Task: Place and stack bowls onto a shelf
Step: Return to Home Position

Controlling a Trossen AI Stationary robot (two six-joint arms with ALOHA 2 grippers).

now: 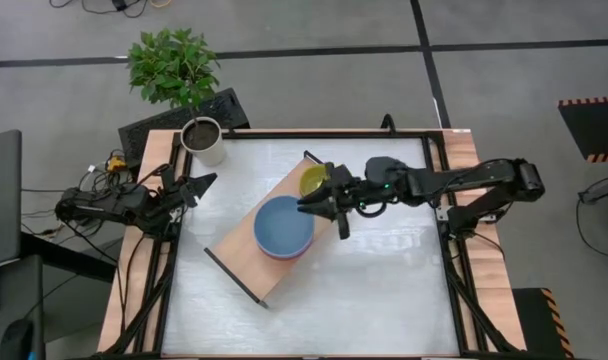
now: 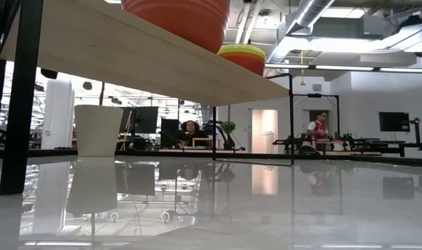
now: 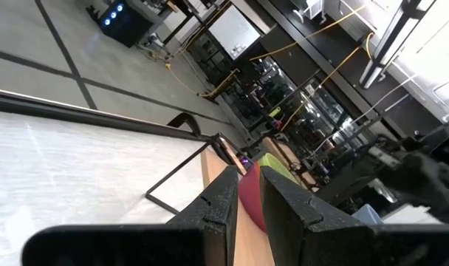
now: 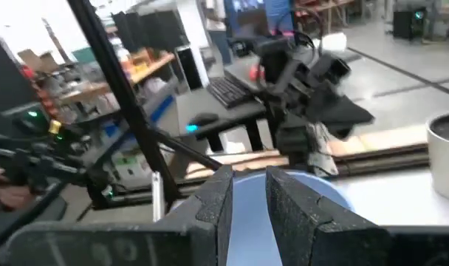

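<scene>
The shelf (image 1: pixel 236 262) lies slantwise across the table as a light wooden board with black end frames. On it stands a stack of larger bowls with a blue bowl (image 1: pixel 283 226) on top. Toward the far end sits a small yellow-green bowl (image 1: pixel 313 181). In the low view the stack's red bottom bowl (image 2: pixel 176 17) shows, and the yellow-green bowl (image 2: pixel 242 50) rests in a red one. My right gripper (image 1: pixel 306 205) (image 4: pixel 249 193) hovers over the board between the two stacks, slightly open, holding nothing. My left gripper (image 1: pixel 206 185) (image 3: pixel 249 193) waits at the table's left edge, narrowly open.
A white plant pot with soil (image 1: pixel 203 140) (image 2: pixel 98 139) stands at the table's far left corner, close to my left gripper. A green plant (image 1: pixel 174 62) grows out of it. The table's near half and right side are bare white surface (image 1: pixel 384 290).
</scene>
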